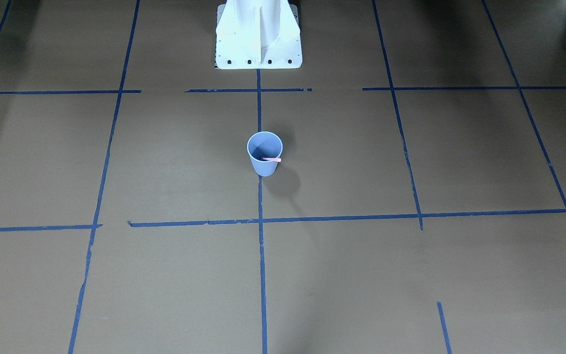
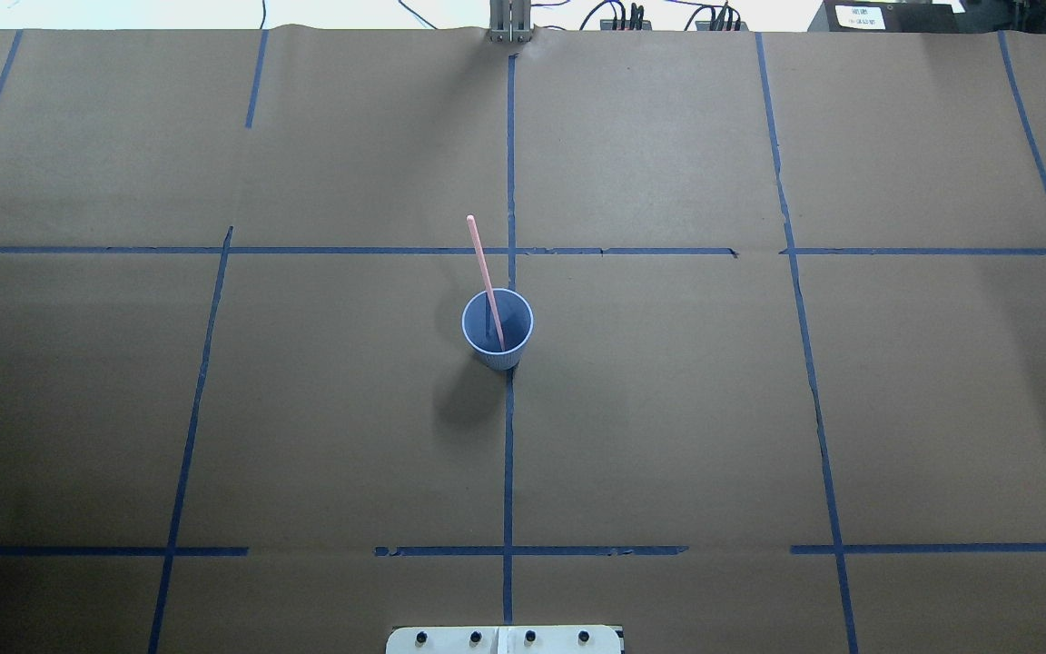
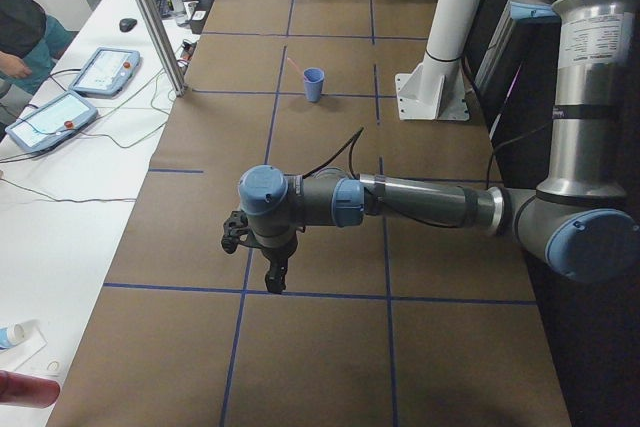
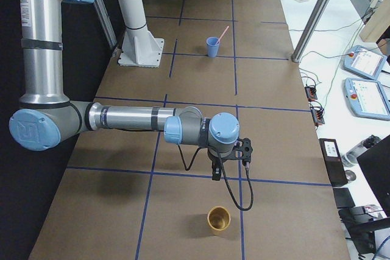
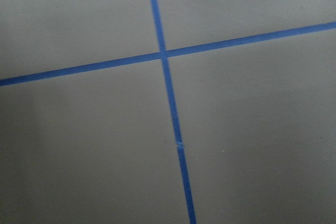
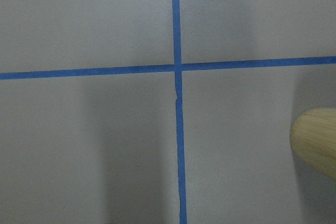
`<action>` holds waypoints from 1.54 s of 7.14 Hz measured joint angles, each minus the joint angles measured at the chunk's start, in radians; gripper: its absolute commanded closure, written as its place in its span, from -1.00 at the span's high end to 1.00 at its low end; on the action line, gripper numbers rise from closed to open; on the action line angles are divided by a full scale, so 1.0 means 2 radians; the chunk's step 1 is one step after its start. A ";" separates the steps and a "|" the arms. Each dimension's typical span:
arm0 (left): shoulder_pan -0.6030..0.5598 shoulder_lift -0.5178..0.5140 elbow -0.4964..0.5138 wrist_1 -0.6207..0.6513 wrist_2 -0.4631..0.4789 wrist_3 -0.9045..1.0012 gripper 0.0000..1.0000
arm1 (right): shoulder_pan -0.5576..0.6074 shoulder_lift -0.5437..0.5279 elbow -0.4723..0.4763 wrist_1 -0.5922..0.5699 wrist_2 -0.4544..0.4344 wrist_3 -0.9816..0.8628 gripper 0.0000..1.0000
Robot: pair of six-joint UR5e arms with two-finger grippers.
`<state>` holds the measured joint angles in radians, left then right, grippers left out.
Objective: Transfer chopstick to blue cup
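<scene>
At the left end of the table [image 2: 305, 409] the left gripper [image 3: 273, 285] hangs with its fingers pointing down over a crossing of the blue tape lines [image 2: 508, 454]. It shows only in the exterior left view, and it is wide open. It is well apart from the blue cup [image 2: 498, 361], which stands upright in the middle of the table, on the central tape line and in front of the white robot base [image 1: 258, 34]. The pink chopstick [image 2: 484, 272] is inside this cup: its lower end rests at the bottom, and it leans over the far rim, away from the robot and a little to the left. Wide brown surface lies on every side of the cup, and all table edges are far from it. At the right end the right gripper [image 4: 216, 176] hangs over another tape crossing; it is also wide open. Near it, closer to the table's right edge, stands a bamboo cup [image 4: 219, 228], upright.
</scene>
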<state>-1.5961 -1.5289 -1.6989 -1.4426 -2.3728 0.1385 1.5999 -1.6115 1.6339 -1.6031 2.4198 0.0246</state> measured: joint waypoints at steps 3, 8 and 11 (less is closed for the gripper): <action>-0.023 0.015 0.006 -0.001 -0.015 0.001 1.00 | 0.000 0.001 0.001 0.001 -0.001 0.001 1.00; -0.023 0.017 0.007 -0.001 -0.016 0.001 1.00 | 0.000 0.001 0.000 0.004 -0.004 0.001 1.00; -0.023 0.017 0.007 -0.001 -0.015 0.001 1.00 | 0.000 0.002 0.000 0.005 -0.004 0.001 1.00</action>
<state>-1.6429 -1.4941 -1.6843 -1.4450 -2.4034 0.1405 1.5999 -1.6081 1.6337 -1.5938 2.4114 0.0261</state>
